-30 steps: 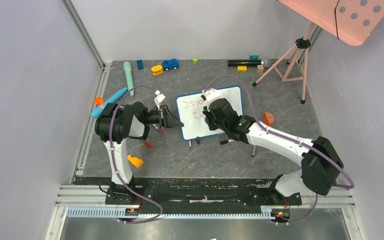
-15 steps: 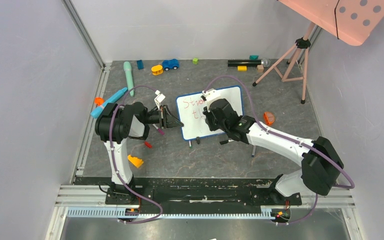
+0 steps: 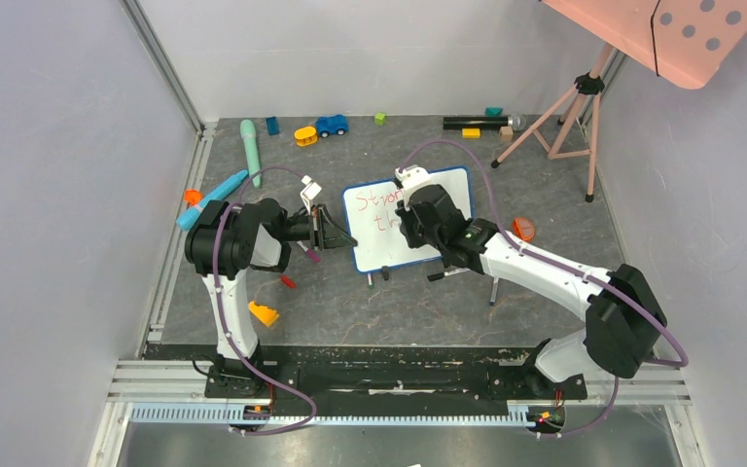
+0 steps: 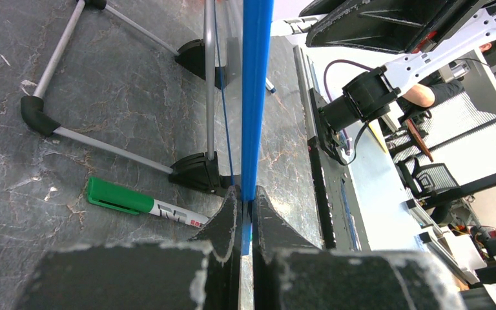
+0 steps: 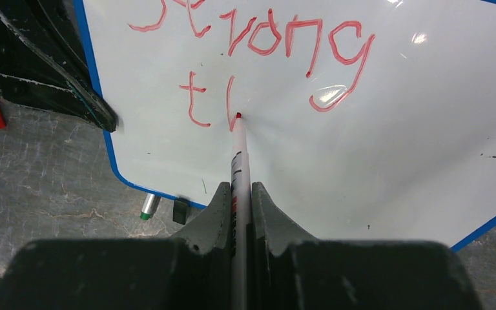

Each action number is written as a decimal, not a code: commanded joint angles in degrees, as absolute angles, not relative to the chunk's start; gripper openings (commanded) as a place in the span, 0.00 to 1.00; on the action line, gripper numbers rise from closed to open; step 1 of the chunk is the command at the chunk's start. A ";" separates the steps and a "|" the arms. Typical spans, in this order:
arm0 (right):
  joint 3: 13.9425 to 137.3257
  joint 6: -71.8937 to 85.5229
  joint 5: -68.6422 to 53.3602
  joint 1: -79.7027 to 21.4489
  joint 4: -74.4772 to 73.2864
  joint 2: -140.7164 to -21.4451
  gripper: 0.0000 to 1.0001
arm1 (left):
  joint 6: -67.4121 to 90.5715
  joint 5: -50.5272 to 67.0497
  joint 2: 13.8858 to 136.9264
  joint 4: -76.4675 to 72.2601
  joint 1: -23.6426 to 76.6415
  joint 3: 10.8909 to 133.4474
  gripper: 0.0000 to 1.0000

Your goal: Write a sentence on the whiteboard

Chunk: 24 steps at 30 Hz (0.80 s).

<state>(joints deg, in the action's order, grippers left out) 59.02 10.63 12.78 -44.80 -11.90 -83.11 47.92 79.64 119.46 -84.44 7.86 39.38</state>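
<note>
Writing moves into the second line of the board

Top view: the right gripper (image 3: 410,222) sits a little further toward the far right of the whiteboard (image 3: 379,251) than a second ago. The red marks of the sentence (image 3: 374,202) now carry a second line, so the writing is under way with most words still to come, by my reading. The left gripper (image 3: 347,240) is at the board's left edge, unmoved.

Left wrist view: the left gripper (image 4: 245,200) has its jaws pinched narrow on the blue frame (image 4: 256,97), steadying the board. A green marker (image 4: 135,201) lies on the floor just beside the board's feet.

Right wrist view: the right gripper (image 5: 237,200) has its jaws clamped on a red marker (image 5: 239,155), with the tip touching the board under "Strong", beside a "t" and one tall stroke. Bare white spreads to the right of and below the tip. The board's lower blue edge is near the fingers (image 5: 216,206), still leaving room for a third line.
</note>
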 commanded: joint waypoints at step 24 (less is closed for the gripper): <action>54.86 12.02 13.67 -43.15 -10.58 -80.99 0.00 | 48.72 81.50 118.63 -89.21 8.44 39.53 0.02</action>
